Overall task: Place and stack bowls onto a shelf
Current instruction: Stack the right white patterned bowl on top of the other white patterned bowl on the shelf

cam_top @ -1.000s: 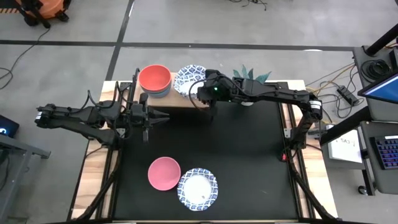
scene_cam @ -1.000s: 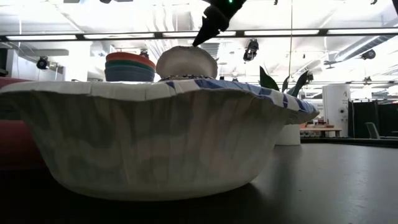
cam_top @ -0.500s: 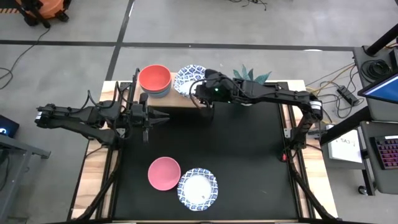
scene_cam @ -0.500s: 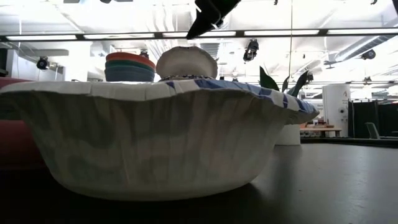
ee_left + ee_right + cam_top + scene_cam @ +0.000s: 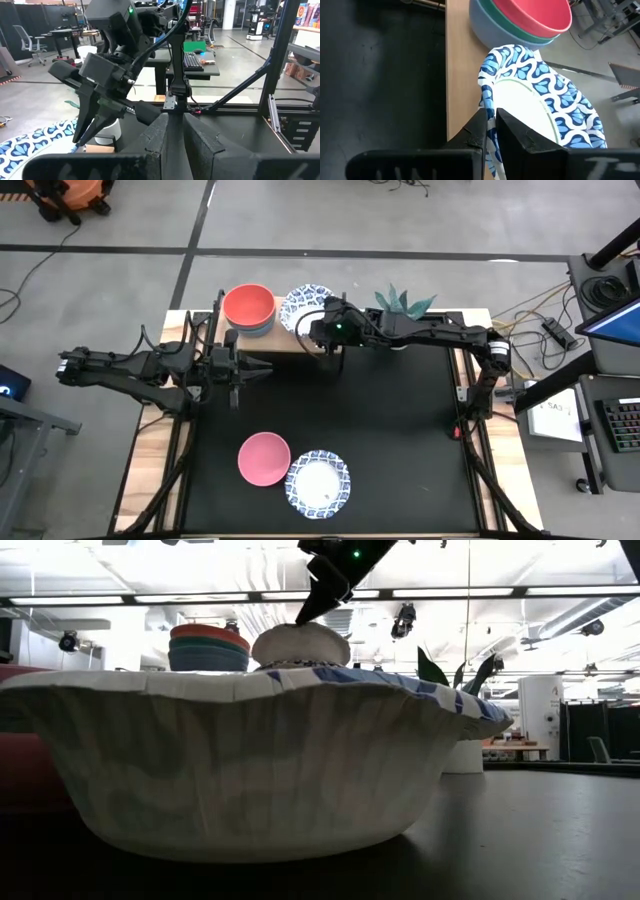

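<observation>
A white bowl with a blue-patterned rim [image 5: 304, 306] sits tilted on the light wooden shelf [image 5: 282, 343] at the table's far edge, beside a stack of red, green and blue bowls [image 5: 249, 308]. My right gripper [image 5: 318, 336] is shut on the patterned bowl's near rim. A pink bowl [image 5: 264, 458] and another patterned bowl [image 5: 319, 484] rest on the black table near its front edge. My left gripper [image 5: 262, 367] is shut and empty, level above the table's left side, in front of the shelf. My right gripper pinches the patterned bowl's rim [image 5: 487, 107] on its near side between its two fingers, one inside the bowl and one outside. The fingers slant down from the near right. The bowl [image 5: 300, 643] is tilted, its white underside facing the near edge, its lower part on the shelf.
A white plant pot [image 5: 399, 320] with green leaves stands right of the shelf. The near patterned bowl [image 5: 250, 760] fills most of the low view. The black tabletop's middle [image 5: 380, 430] lies bare between shelf and near bowls.
My right gripper has risen off the patterned bowl, shifted a little toward the table's left, and come back down onto its rim. The bowl now sits slightly lower in the low view than a second ago.
</observation>
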